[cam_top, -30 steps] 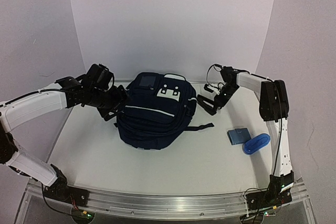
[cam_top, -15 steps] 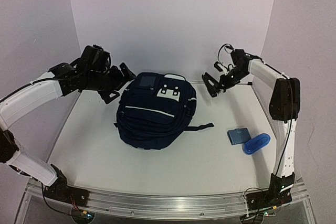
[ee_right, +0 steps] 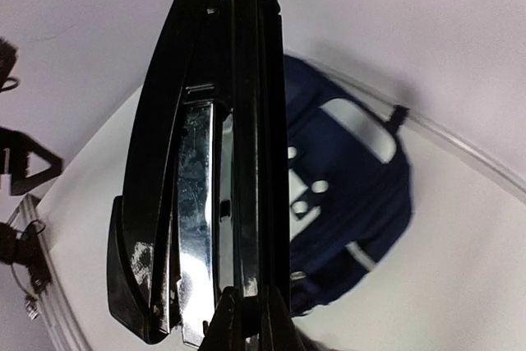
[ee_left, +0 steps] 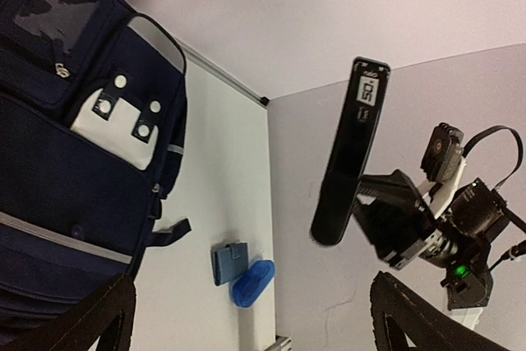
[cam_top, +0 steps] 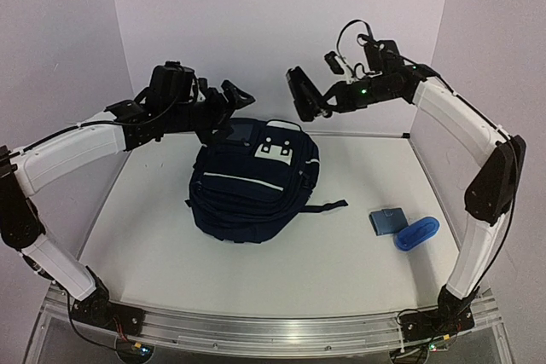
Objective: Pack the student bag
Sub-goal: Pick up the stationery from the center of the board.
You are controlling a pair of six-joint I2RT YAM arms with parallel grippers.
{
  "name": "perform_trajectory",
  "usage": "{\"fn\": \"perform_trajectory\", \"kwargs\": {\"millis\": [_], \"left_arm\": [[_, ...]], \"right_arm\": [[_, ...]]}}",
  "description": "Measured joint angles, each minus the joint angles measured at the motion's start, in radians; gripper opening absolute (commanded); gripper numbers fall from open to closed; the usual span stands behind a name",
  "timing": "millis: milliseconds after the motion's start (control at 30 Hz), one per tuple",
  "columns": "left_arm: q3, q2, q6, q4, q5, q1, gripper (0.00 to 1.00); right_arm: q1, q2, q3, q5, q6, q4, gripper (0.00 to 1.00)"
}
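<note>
The student bag (cam_top: 252, 185), navy with thin white stripes and a white buckle patch, lies flat in the middle of the table; it also shows in the left wrist view (ee_left: 66, 162) and the right wrist view (ee_right: 345, 195). My right gripper (cam_top: 329, 101) is shut on one end of a black stapler (cam_top: 300, 94) and holds it in the air above the bag's far right corner. The stapler (ee_right: 205, 162) fills the right wrist view, pinched at the bottom between the fingers (ee_right: 246, 318). My left gripper (cam_top: 223, 112) hovers open and empty over the bag's far left corner, facing the stapler (ee_left: 349, 154).
A small blue pouch (cam_top: 389, 220) and a bright blue oblong case (cam_top: 416, 234) lie side by side on the table at the right, near the right arm's column. A dark strap (cam_top: 328, 205) trails from the bag toward them.
My right arm has lifted the stapler from table height up and left, to above the bag. The left gripper has risen, swung right to the bag's top and opened wide.
</note>
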State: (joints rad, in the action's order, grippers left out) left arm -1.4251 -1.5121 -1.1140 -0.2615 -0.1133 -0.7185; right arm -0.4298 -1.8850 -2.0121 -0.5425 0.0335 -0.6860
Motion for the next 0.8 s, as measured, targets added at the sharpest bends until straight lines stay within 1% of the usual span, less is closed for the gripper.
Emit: {"fn": "perform_trajectory", "kwargs": {"millis": [100,233,400,600,800], "left_arm": [[0.032,-0.001,-0.021,0.082,-0.025,-0.017,0.98],[0.042,-0.016,-0.037,0.114,-0.041,-0.047,0.91],[0.038,-0.081,-0.04,0.116,-0.043,-0.091,0.81],[0.038,-0.139,-0.075,0.113,-0.032,-0.113,0.71],[0.04,-0.139,-0.095,0.149,-0.002,-0.114,0.67]], "right_arm": [[-0.092,0.028,0.065,-0.015,-0.038,0.016,0.0],[-0.171,0.036,0.126,-0.014,-0.069,0.02,0.0],[-0.203,0.036,0.15,-0.005,-0.094,0.021,0.0],[-0.232,0.037,0.15,0.005,-0.114,0.043,0.0],[-0.267,0.037,0.15,0.034,-0.127,0.045,0.0]]}}
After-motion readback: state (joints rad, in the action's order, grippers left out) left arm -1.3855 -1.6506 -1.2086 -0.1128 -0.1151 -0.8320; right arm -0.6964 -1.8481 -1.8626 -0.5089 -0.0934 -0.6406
